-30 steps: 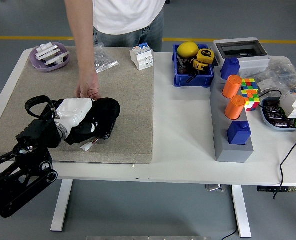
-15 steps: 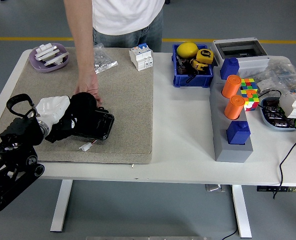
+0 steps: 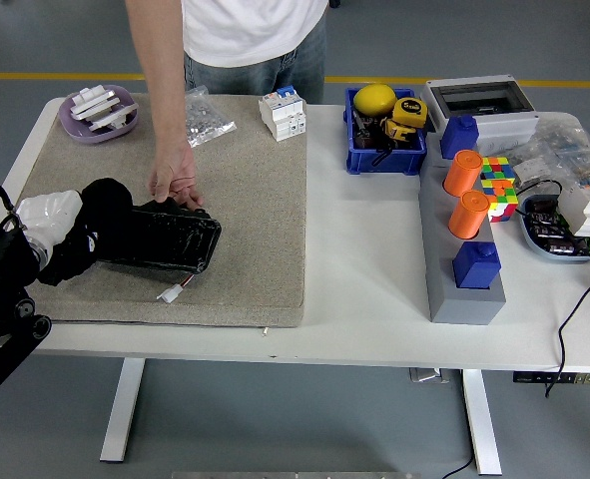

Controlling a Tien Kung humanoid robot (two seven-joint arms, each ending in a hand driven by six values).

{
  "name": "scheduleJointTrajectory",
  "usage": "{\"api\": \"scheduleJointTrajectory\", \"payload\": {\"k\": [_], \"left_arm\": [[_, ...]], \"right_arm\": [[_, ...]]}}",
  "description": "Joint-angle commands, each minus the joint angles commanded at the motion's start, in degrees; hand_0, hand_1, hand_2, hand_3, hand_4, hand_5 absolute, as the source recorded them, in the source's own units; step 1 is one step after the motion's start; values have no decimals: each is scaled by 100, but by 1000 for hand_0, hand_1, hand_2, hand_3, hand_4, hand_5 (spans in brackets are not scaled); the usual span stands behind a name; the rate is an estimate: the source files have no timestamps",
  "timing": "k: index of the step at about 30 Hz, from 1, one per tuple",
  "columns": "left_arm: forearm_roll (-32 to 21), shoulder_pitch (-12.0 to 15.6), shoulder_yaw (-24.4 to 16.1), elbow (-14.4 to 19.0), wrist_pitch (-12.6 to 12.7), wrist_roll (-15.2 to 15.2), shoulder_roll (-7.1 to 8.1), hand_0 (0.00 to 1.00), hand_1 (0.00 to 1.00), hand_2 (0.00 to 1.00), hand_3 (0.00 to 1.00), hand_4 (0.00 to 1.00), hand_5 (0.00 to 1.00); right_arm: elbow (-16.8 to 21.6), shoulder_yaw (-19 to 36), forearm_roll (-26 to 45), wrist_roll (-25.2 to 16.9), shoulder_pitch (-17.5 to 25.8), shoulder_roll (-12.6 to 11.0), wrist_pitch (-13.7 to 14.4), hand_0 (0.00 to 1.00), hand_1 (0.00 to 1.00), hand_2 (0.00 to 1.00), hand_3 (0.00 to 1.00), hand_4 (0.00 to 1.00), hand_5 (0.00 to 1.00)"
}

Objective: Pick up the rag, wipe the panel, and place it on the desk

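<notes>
One robot hand in view, the left, entering from the lower left edge; its fingers are wrapped in a dark rag and closed on it, white palm shell visible just behind. Rag is pressed against the left end of the black panel, which lies flat and slightly tilted on the tan mat. A person's hand rests fingertips on the panel's far edge, holding it. Small white connector lies on the mat just in front of the panel. Mat sits on the white desk. Purple dish at the far left corner; blue bin and grey block with orange cylinders well apart to the right.
</notes>
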State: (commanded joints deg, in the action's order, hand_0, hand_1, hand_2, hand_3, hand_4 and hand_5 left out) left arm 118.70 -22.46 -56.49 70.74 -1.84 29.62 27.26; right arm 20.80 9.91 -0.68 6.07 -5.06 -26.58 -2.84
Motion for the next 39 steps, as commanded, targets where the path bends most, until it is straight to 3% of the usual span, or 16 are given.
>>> {"api": "scheduleJointTrajectory", "payload": {"k": [11, 23, 24, 28, 29, 35, 36, 39], "left_arm": [[30, 34, -321, -365, 10, -36, 153, 244, 221, 527, 486, 355, 2], [81, 21, -579, -773, 219, -208, 169, 245, 222, 527, 486, 355, 2], [80, 15, -587, -820, 268, -245, 176, 304, 354, 527, 486, 359, 2], [24, -15, -621, -1003, 445, -404, 198, 304, 354, 527, 486, 359, 2], [-1, -24, -624, -1045, 475, -445, 202, 400, 489, 551, 533, 532, 2], [-151, -45, -586, -1139, 553, -617, 229, 400, 489, 551, 533, 532, 2], [-157, -48, -579, -1140, 547, -623, 229, 476, 562, 574, 563, 660, 2], [-145, -61, -545, -1143, 515, -620, 232, 476, 562, 574, 563, 660, 2]], "right_arm": [[11, -9, -16, 1, 8, -1, 0, 738, 685, 693, 678, 998, 556], [30, -9, -51, 6, -5, 4, 4, 738, 685, 692, 678, 998, 557], [30, -4, -51, 6, -5, 3, 7, 737, 685, 692, 678, 998, 557], [32, -12, -49, 10, -7, 1, 8, 737, 685, 692, 678, 998, 557], [31, -18, -52, 13, -8, 2, 7, 738, 684, 692, 679, 998, 558], [28, -21, -45, 17, -11, 10, 9, 738, 684, 692, 679, 998, 558], [28, -24, -45, 18, -13, 11, 9, 739, 684, 692, 679, 998, 557], [29, -14, -48, 16, -16, 14, 12, 739, 684, 692, 679, 998, 557]]}}
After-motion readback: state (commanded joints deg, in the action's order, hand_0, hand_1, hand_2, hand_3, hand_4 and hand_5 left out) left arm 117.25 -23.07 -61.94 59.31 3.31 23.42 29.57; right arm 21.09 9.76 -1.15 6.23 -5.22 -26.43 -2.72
